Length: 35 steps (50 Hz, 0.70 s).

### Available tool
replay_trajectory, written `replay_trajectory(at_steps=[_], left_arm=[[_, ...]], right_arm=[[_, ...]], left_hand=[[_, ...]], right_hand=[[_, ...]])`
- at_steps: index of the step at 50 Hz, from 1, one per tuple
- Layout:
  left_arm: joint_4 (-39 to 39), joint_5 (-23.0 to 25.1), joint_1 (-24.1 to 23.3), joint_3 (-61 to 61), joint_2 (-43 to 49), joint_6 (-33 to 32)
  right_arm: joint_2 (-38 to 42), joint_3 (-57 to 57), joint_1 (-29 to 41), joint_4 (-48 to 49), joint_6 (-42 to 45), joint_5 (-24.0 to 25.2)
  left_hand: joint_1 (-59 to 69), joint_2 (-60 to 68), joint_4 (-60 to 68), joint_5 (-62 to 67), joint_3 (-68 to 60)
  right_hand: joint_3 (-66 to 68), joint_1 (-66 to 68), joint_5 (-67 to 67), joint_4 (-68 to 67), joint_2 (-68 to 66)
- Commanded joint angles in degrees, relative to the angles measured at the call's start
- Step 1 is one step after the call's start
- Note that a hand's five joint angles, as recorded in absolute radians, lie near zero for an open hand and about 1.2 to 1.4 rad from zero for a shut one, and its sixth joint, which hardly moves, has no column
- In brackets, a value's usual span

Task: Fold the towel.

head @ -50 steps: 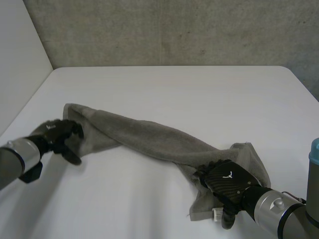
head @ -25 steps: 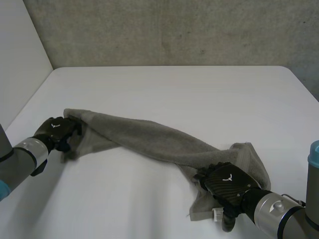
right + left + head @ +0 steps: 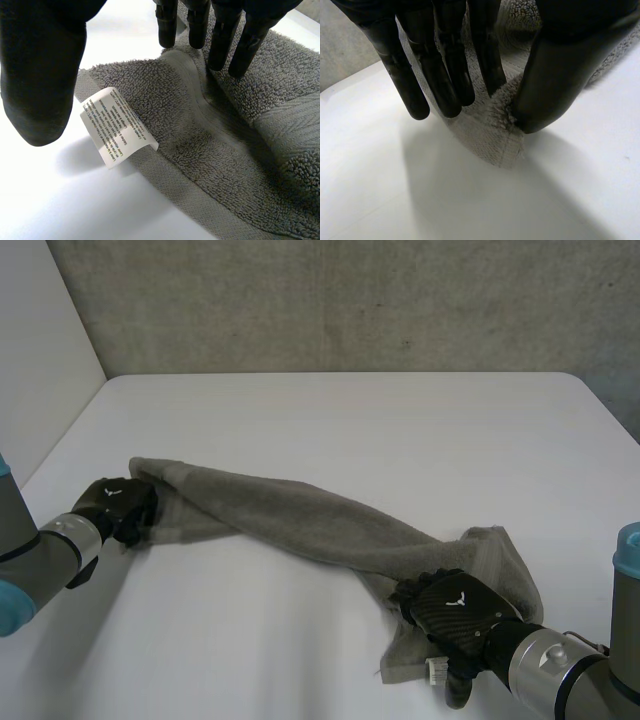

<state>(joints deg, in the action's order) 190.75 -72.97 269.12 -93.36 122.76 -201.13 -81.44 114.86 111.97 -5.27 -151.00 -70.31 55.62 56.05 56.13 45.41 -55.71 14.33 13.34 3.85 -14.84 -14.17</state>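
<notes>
Grey terry towel (image 3: 300, 515) bunched into a diagonal rope, white label (image 3: 117, 127) showing

- The towel (image 3: 310, 515) lies on the table (image 3: 350, 410), slanting from the left side to the near right.
- The left hand (image 3: 115, 505) is at the towel's left end, with a corner between its thumb and fingers.
- The right hand (image 3: 455, 612) is at the right end, fingertips on the cloth.
- A label (image 3: 117, 125) sits at the towel's edge, beside the right hand's thumb.
- A wall (image 3: 350, 300) stands behind the table.
</notes>
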Motion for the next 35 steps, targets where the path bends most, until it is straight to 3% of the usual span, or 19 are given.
replay_trajectory(at_steps=[1,6,14,28,32,35], left_arm=[[0.1,0.1,-0.1,0.0,-0.2,0.0],[0.1,0.0,-0.1,0.0,-0.1,0.1],[-0.5,0.1,-0.2,-0.1,-0.3,0.5],[-1.0,0.3,-0.3,-0.2,-2.5,3.6],[-1.0,0.3,-0.3,-0.2,-2.5,3.9],[-1.0,0.4,-0.3,-0.4,-2.5,3.9]], right_arm=[[0.0,-0.1,-0.1,0.0,0.0,0.0],[0.0,-0.2,-0.4,-0.1,-0.1,-0.5],[0.0,0.3,0.1,-0.3,-0.1,-1.1],[1.6,1.8,0.4,4.9,1.7,-0.9],[3.7,2.7,1.2,9.3,3.3,-0.5],[4.7,2.9,1.3,10.1,4.1,-0.5]], left_hand=[[1.9,1.4,1.4,2.1,-1.8],[3.7,3.3,3.2,3.9,-3.6],[24.4,23.9,23.9,24.6,-24.3],[24.4,24.0,23.9,24.6,-24.3],[24.4,24.0,23.9,24.6,-24.3],[24.4,24.0,23.9,24.6,-24.3]], right_hand=[[-4.3,-3.3,-3.9,4.8,4.2],[-4.3,-3.3,-3.9,4.8,4.2],[-1.6,-0.6,-1.1,2.1,1.4],[5.3,6.3,5.8,-4.8,-5.5],[19.1,20.1,19.6,-18.6,-19.2],[21.8,22.8,22.3,-21.3,-22.0]])
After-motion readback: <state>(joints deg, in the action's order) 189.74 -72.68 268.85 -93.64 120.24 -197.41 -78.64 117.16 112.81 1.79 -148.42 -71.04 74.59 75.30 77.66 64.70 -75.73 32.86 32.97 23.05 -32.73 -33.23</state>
